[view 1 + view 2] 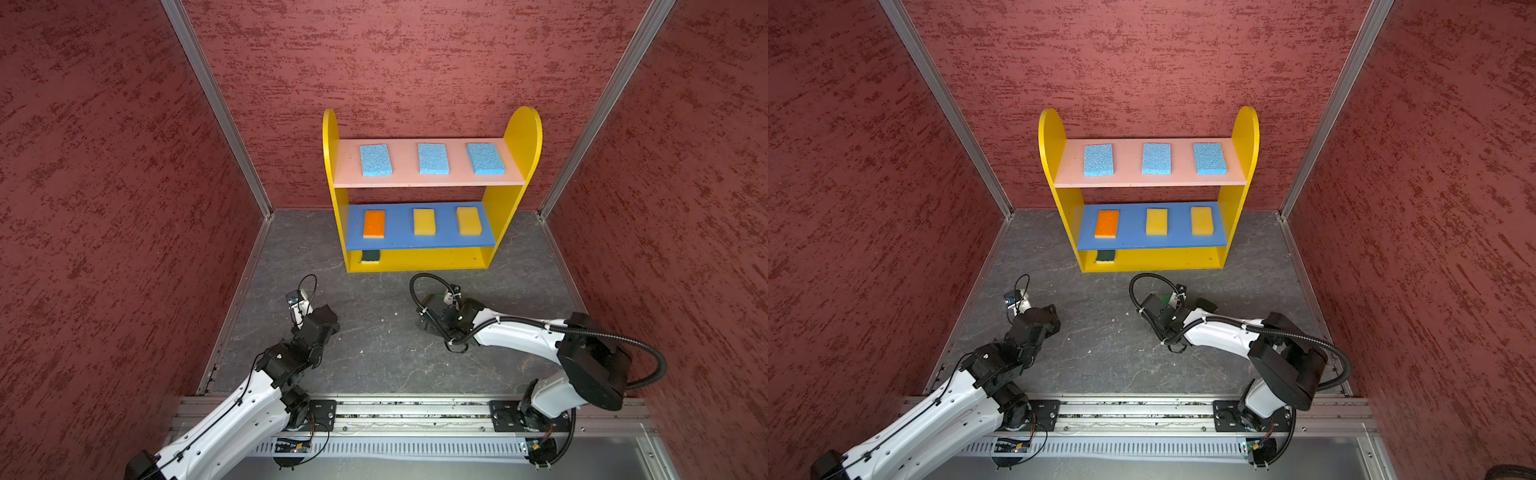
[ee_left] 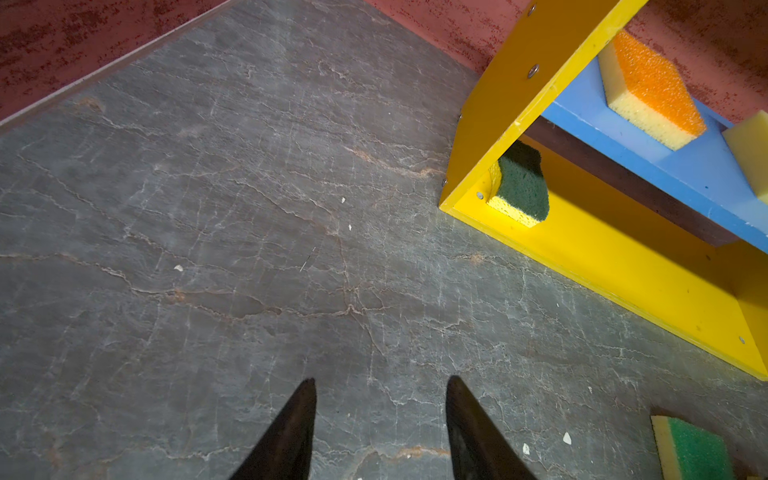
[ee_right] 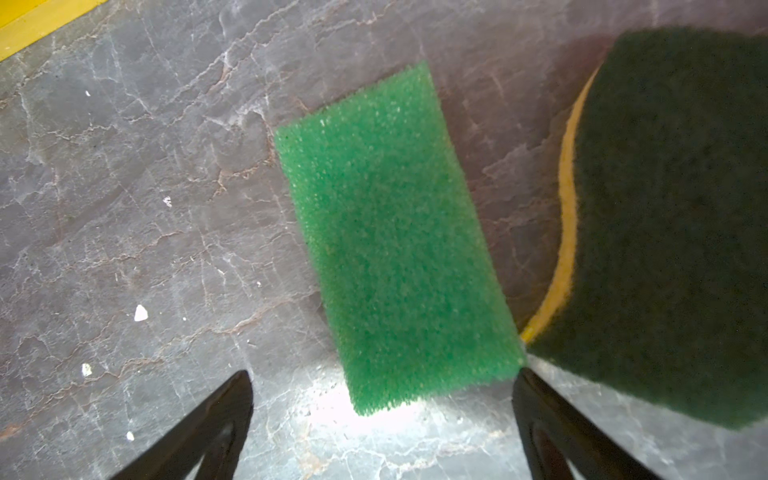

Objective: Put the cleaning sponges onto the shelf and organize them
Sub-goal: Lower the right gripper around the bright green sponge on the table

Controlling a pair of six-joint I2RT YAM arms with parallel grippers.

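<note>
Right gripper [image 3: 384, 374] hangs over the grey stone-patterned floor [image 3: 124, 187] with its two black fingers spread wide and nothing pinched between them, so the next pick is mine to line up. Working down by size: the three-level shelf with yellow round-topped side panels [image 1: 524, 133] stands against the red textured back wall [image 1: 415, 62], carrying three light blue porous sponges [image 1: 433, 158] on its pink upper board [image 1: 405, 174], an orange-topped sponge [image 1: 374, 223] and two plain yellow sponges [image 1: 424, 221] on the blue middle board [image 1: 399, 237], and one dark green wavy-edged sponge with a yellow base [image 1: 370, 256] at the left end of the yellow bottom board [image 1: 436, 261]. Left gripper [image 2: 382, 379] is half spread, holds nothing, and sits off the shelf's left corner, well apart from the loose sponges. On that floor a second dark green wavy-edged sponge [image 3: 673, 216] lies just beside the bright green-topped rectangular sponge [image 3: 395, 241], their near corners almost touching by one of my right fingertips [image 3: 536, 399]. What the coming move turns on, I judge: the bright green sponge's long axis runs straight away from the right gripper, a little slanted, with its near end between the open fingers, so they straddle its narrow width, crowded toward the dark sponge's side. The right arm is plainly the nearer one
</note>
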